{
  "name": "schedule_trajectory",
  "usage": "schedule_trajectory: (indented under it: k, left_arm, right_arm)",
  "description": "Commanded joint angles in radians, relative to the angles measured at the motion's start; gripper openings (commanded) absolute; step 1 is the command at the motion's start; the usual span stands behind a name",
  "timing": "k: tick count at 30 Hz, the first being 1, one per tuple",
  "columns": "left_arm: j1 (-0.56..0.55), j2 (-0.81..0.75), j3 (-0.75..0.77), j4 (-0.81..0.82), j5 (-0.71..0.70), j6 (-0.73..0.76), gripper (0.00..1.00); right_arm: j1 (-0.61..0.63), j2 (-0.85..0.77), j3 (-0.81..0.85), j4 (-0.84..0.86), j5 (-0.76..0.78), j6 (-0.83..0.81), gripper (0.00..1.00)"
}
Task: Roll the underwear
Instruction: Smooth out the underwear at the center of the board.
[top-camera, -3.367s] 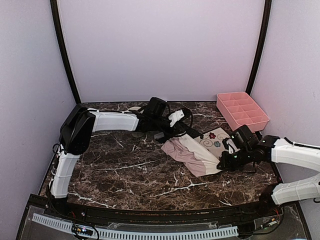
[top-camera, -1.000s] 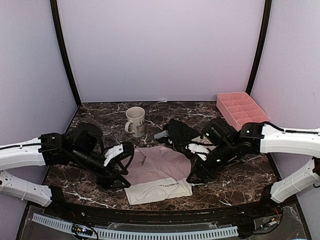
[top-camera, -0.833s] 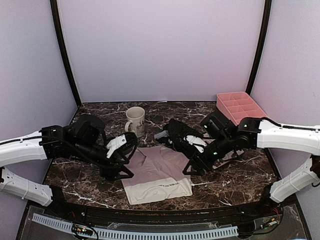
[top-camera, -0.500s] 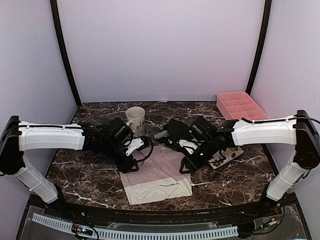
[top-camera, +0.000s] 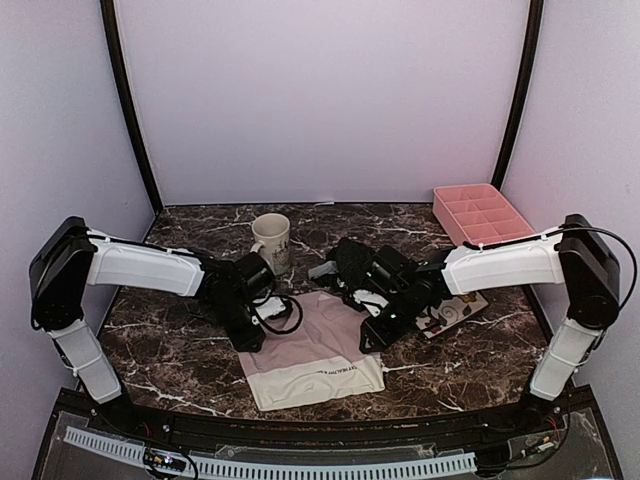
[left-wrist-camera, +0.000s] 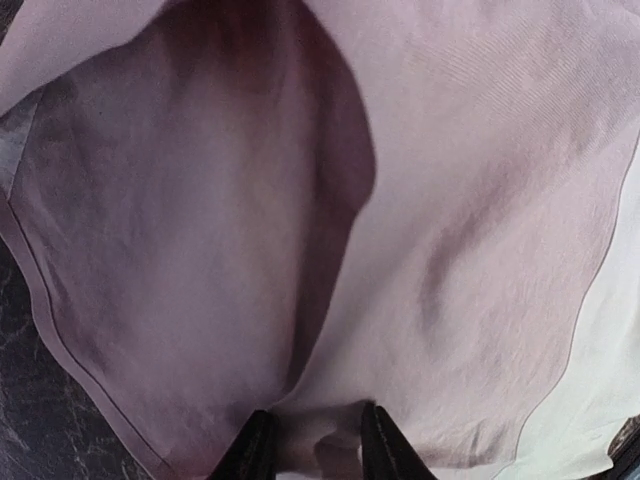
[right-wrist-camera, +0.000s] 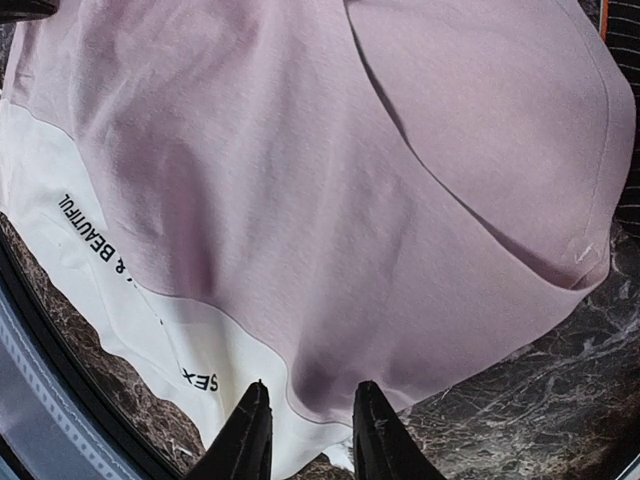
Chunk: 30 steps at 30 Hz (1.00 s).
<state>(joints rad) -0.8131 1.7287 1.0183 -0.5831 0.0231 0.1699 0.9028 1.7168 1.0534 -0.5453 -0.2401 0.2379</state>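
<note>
The pale pink and white underwear (top-camera: 315, 345) lies spread flat on the marble table, white waistband toward the near edge. My left gripper (top-camera: 256, 334) presses down on its left edge. In the left wrist view, the left gripper (left-wrist-camera: 315, 452) stands partly open, a pucker of pink cloth (left-wrist-camera: 330, 300) rising between its tips. My right gripper (top-camera: 374, 335) is down on the right edge. The right wrist view shows this right gripper (right-wrist-camera: 308, 432) partly open astride the cloth's hem (right-wrist-camera: 330, 380). The black underwear (top-camera: 352, 262) lies bunched behind the pink one.
A white mug (top-camera: 272, 243) stands behind the left gripper. The flowered square plate (top-camera: 456, 310) lies to the right of the right gripper. A pink divided tray (top-camera: 484, 220) sits at the back right corner. Pale walls ring the table.
Both grippers moved inward from beside the cloth onto its left and right edges. Their jaws narrowed, and cloth puckers between the tips.
</note>
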Motion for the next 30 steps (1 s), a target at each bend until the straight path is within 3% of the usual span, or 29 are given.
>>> schedule_trajectory:
  k: [1,6,10,17,23,30]
  left_arm:
    - [0.042,-0.11,-0.038,-0.142,-0.041,-0.013,0.32]
    - [0.063,-0.138,0.031,-0.229,-0.101,-0.078,0.34]
    - [0.062,-0.208,0.054,-0.208,0.027,-0.296,0.49]
    - [-0.003,-0.371,-0.057,-0.14,0.055,-0.65,0.55]
    - [-0.164,-0.307,-0.088,-0.176,0.05,-0.857,0.52]
    - [-0.222,-0.208,-0.071,-0.168,0.042,-0.921,0.4]
  right_arm:
    - [-0.003,0.013,0.012,0.01,-0.004,-0.004,0.28]
    - [-0.004,0.034,0.034,0.016,-0.033,-0.007,0.28]
    - [-0.028,0.01,0.04,0.024,-0.063,0.029,0.27]
    - [-0.085,-0.066,-0.026,0.023,-0.083,0.082,0.24]
    - [-0.085,-0.044,-0.052,0.031,-0.101,0.084,0.16]
    - [-0.069,-0.002,-0.073,0.065,-0.1,0.089,0.1]
